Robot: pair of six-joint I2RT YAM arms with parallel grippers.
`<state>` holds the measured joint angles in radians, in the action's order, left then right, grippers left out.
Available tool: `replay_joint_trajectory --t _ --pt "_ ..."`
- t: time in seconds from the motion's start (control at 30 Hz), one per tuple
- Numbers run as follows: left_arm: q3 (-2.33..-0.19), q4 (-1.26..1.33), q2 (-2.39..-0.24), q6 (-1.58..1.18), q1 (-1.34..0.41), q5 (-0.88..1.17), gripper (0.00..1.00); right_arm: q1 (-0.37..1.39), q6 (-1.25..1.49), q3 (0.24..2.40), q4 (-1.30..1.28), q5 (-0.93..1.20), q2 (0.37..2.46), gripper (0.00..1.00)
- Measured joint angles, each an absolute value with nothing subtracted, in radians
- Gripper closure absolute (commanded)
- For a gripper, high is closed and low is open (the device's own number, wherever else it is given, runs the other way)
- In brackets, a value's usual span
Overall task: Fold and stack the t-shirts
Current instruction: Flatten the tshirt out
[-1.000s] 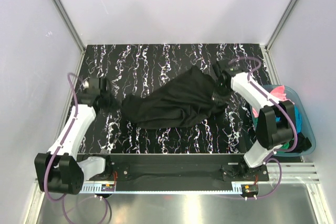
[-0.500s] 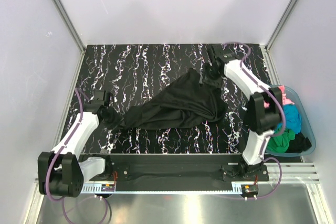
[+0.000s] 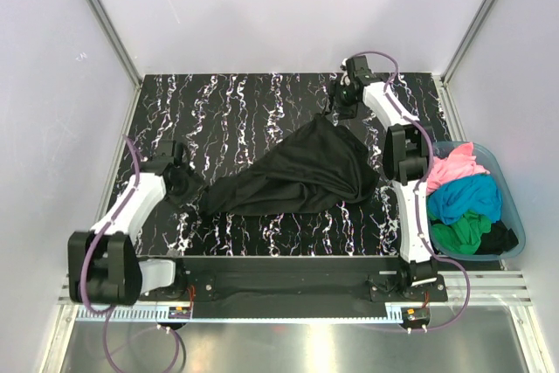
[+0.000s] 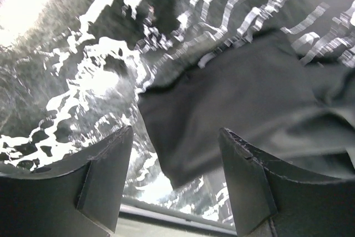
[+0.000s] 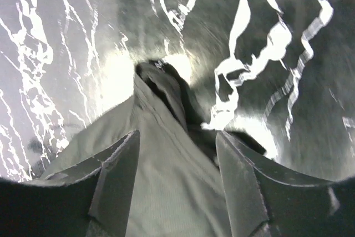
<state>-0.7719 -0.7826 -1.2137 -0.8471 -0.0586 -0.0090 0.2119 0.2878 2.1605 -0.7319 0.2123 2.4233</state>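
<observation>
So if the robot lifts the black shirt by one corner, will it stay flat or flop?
Probably flop: the black shirt lies crumpled in soft folds. Pushed, it would likely bunch up, being thin loose cloth on the table.

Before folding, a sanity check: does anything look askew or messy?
Yes: the black shirt lies crumpled in a slanted wedge on the table, not flat; the other shirts are heaped loosely in the tub.
</observation>
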Motion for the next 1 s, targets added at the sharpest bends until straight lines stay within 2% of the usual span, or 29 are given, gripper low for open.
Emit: replay_joint_trajectory --t 0.17,0.3,0.33,0.37,0.43,0.47,0.57,0.67,0.83,1.0 --pt "-0.748 -0.722 -1.306 -0.846 -0.043 -0.005 0.34 0.213 0.243 2.235 -0.728 0.280 2.489 0.41" --pt "-0.742 -0.682 -1.359 -0.842 -0.043 0.035 0.38 0.213 0.238 2.235 -0.726 0.317 2.498 0.46" --pt "-0.741 -0.665 -1.376 -0.841 -0.043 0.050 0.44 0.213 0.238 2.235 -0.725 0.327 2.502 0.49" --pt "-0.739 -0.647 -1.391 -0.841 -0.043 0.066 0.51 0.213 0.239 2.235 -0.725 0.335 2.504 0.58" --pt "-0.735 -0.620 -1.412 -0.844 -0.043 0.094 0.77 0.213 0.239 2.235 -0.723 0.348 2.511 0.69" --pt "-0.732 -0.606 -1.420 -0.844 -0.043 0.111 0.98 0.213 0.244 2.235 -0.721 0.355 2.515 0.76" --pt "-0.743 -0.594 -1.434 -0.836 -0.043 0.147 1.00 0.208 0.263 2.240 -0.720 0.362 2.527 1.00" --pt "-0.830 -0.639 -1.443 -0.821 -0.043 0.141 1.00 0.195 0.287 2.302 -0.729 0.356 2.561 1.00" --pt "-1.190 -0.765 -1.464 -0.777 -0.044 0.018 1.00 0.158 0.320 2.423 -0.752 0.276 2.561 1.00" --pt "-1.473 -0.807 -1.453 -0.743 -0.045 -0.126 1.00 0.118 0.342 2.418 -0.756 0.160 2.413 1.00"
